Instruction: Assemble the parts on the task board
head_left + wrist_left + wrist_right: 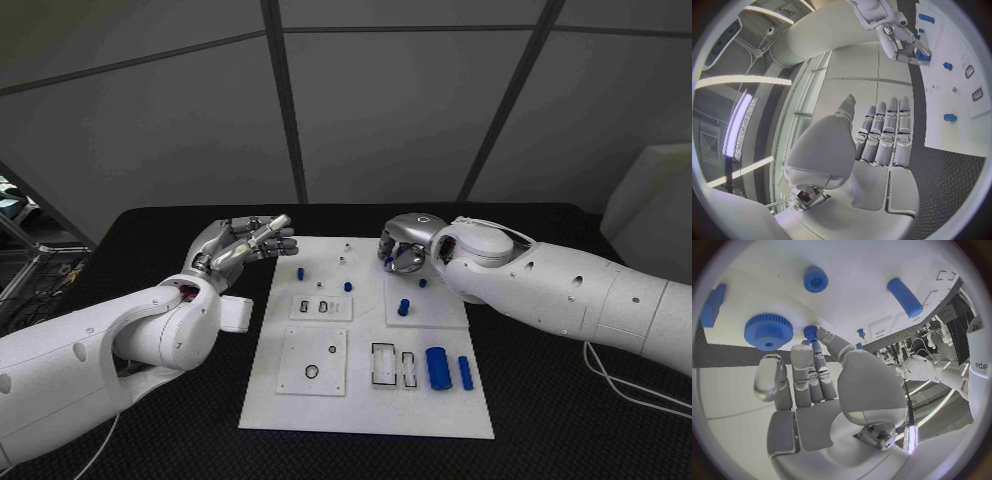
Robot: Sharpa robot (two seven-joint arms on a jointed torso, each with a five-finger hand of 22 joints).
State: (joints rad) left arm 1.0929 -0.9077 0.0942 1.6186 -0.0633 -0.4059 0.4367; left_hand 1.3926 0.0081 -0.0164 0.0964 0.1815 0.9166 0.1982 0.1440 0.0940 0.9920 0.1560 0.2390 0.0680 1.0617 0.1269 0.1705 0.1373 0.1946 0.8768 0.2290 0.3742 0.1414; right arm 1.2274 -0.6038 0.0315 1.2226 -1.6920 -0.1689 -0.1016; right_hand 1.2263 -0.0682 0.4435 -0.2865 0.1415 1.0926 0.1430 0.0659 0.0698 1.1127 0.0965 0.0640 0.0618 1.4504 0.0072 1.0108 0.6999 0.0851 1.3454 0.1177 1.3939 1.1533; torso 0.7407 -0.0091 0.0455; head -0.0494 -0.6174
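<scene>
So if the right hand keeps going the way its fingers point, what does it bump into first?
Probably the small blue peg right at the right hand's fingertips, standing on the white board. The blue gear sits just beside it; depth is hard to judge.

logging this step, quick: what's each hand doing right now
Left hand: open, holds nothing, beside the task board.
Right hand: fingertips at a small blue part; whether it grips it cannot be told.
</scene>
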